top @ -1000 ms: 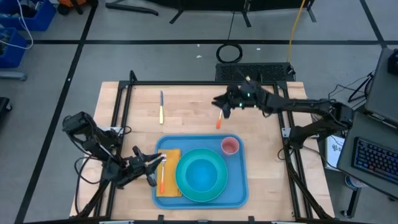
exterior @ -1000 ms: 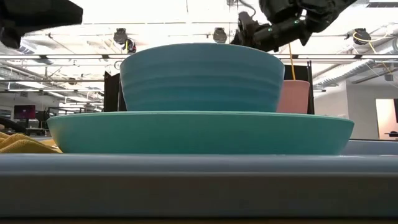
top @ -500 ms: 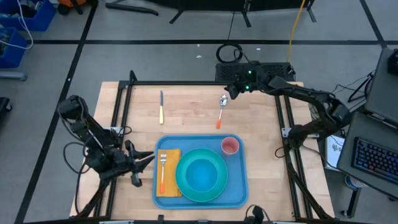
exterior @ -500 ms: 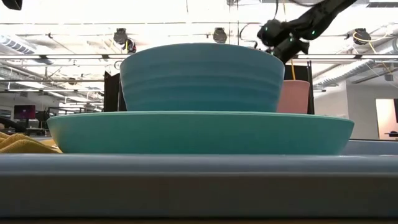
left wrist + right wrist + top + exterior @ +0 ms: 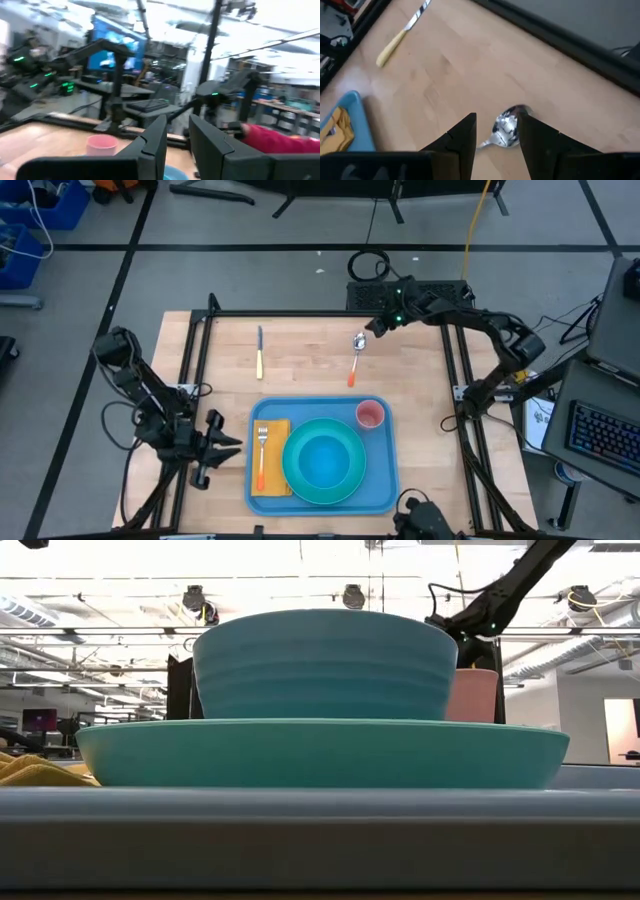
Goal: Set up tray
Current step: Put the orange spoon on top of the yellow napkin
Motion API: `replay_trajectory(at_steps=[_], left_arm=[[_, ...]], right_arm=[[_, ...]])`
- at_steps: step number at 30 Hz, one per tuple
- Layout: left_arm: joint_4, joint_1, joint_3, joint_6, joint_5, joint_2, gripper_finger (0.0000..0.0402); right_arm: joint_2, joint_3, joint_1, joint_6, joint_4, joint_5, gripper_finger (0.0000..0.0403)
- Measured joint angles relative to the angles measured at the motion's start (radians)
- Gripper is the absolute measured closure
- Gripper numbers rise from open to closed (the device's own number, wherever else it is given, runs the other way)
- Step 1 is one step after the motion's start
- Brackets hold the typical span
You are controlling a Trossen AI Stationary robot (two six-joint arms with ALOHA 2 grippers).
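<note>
The light-blue tray (image 5: 382, 485) lies at the table's near middle. It carries a turquoise plate (image 5: 350, 485) with a bowl (image 5: 322, 460), a pink cup (image 5: 370, 415), and a yellow napkin (image 5: 274, 480) with an orange-handled fork (image 5: 262, 455) on it. An orange-handled spoon (image 5: 356, 360) lies flat on the wood beyond the tray. My right gripper (image 5: 372, 328) (image 5: 497, 116) hovers open over the spoon's bowl (image 5: 506, 126), touching nothing. My left gripper (image 5: 215, 448) (image 5: 177, 120) stands open and empty just left of the tray, tipped upward.
A yellow-handled knife (image 5: 259, 352) lies on the wood at the far left of the work area. A black frame (image 5: 320, 313) runs around the table top. Bare wood lies between the knife, the spoon and the tray's far rim.
My left gripper has drawn back from the fork and napkin toward the table's left edge, rising and tipping upward. My right gripper has swung from over the spoon's handle toward the far right, sinking, and now points down at the spoon's bowl. The spoon has stayed put.
</note>
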Motion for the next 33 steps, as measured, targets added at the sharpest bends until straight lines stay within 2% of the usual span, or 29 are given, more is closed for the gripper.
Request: replay_trajectory(at_steps=[4,10,33], left_arm=[[-0.001,0.006,-0.025,-0.026,0.098,-0.002,0.0316],[-0.017,0.013,-0.026,-0.058,0.054,-0.002,0.0316],[-0.050,0.013,-0.026,-0.058,0.045,-0.002,0.0316]], right_arm=[[0.042,0.000,-0.009,-0.040,0.007,-0.005,0.0271],[0.112,0.000,-0.012,-0.044,0.026,0.007,0.0271],[0.221,0.000,-0.014,-0.045,0.082,0.005,0.0271]])
